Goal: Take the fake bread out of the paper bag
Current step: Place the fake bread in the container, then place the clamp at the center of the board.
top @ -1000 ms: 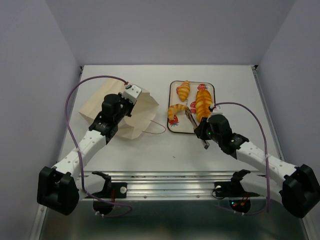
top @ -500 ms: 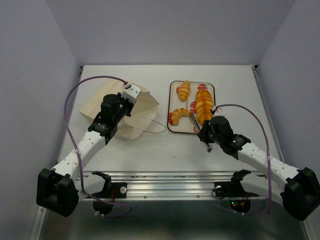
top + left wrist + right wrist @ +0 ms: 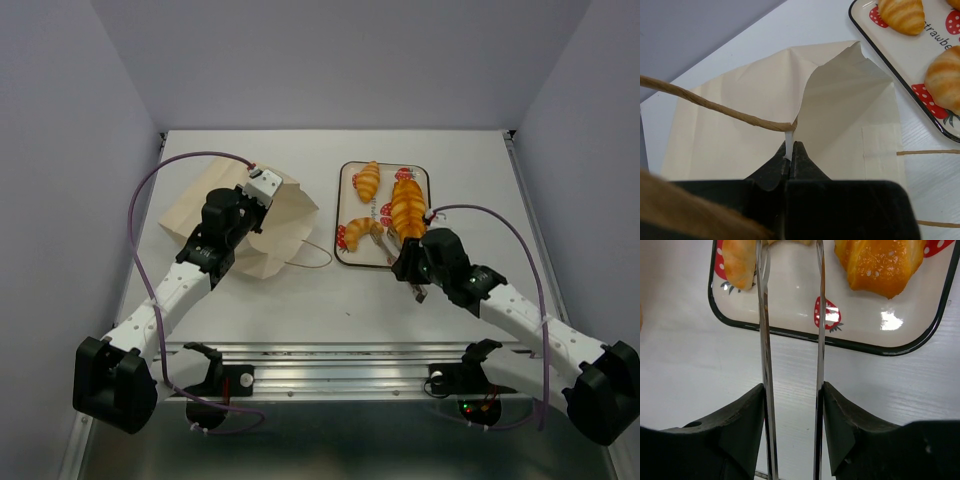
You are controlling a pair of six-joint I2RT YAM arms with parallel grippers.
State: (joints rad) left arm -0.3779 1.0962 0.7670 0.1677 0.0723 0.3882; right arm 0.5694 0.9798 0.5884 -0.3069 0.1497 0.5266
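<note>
The paper bag [image 3: 270,235] lies on its side at the left, mouth towards the tray. My left gripper [image 3: 262,190] is shut on the bag's upper mouth edge [image 3: 789,142], beside a cord handle [image 3: 715,107]. All three fake bread pieces lie on the strawberry tray [image 3: 346,200]: the long loaf [image 3: 407,205], a small croissant [image 3: 368,180] and the crescent croissant [image 3: 360,232]. My right gripper [image 3: 410,265] holds metal tongs [image 3: 763,340]. The tong arms stand apart and reach the crescent croissant [image 3: 740,262] on the tray [image 3: 790,310]. The tong tips are between the crescent croissant and the long loaf.
A second cord handle [image 3: 310,258] lies on the table between bag and tray. The tray's near rim [image 3: 840,344] lies under the tongs. Walls close off the table at the back and both sides.
My right gripper has drawn the tongs back a little towards the near edge, and the crescent croissant has shifted slightly on the tray. The left arm and bag have not moved.
</note>
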